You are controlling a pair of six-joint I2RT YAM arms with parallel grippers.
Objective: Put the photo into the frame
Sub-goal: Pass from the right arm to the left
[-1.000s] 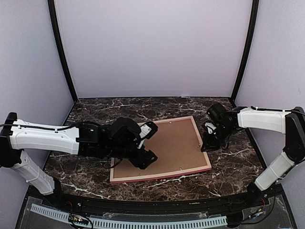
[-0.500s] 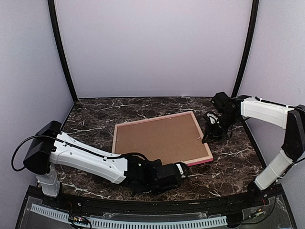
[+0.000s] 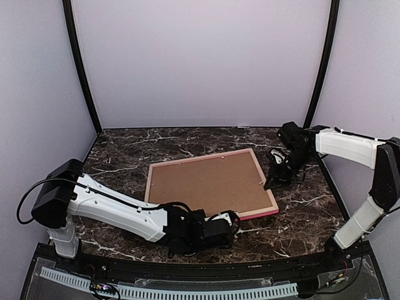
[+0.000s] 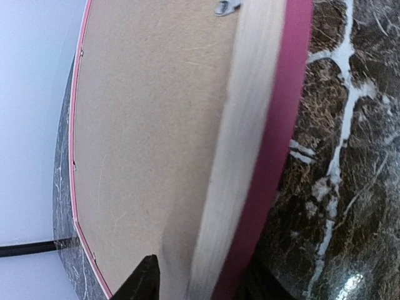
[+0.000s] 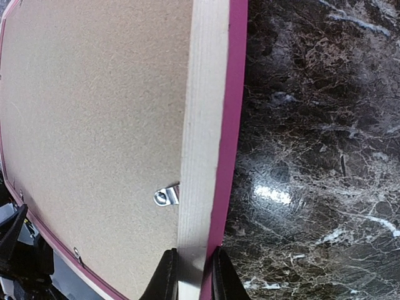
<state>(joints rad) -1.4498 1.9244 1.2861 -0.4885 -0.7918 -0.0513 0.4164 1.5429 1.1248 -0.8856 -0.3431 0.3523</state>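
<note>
The right gripper [image 5: 194, 276] had its jaws clenched on the thin rail at the 3 o'clock side of the frame [image 3: 200, 157], one jaw on the brown backing board [image 3: 206, 184] just beside a small metal clip [image 5: 166, 197], the other on the pink outer edge. The left gripper [image 3: 232, 219] had its jaws apart astride the rail near the middle of the frame's 6 o'clock side, and whether they pinched it could not be told. The frame lay back-up in the middle of the marble tabletop [image 3: 125, 150], with the left arm [image 3: 119, 209] stretched low along its 6 o'clock side.
</note>
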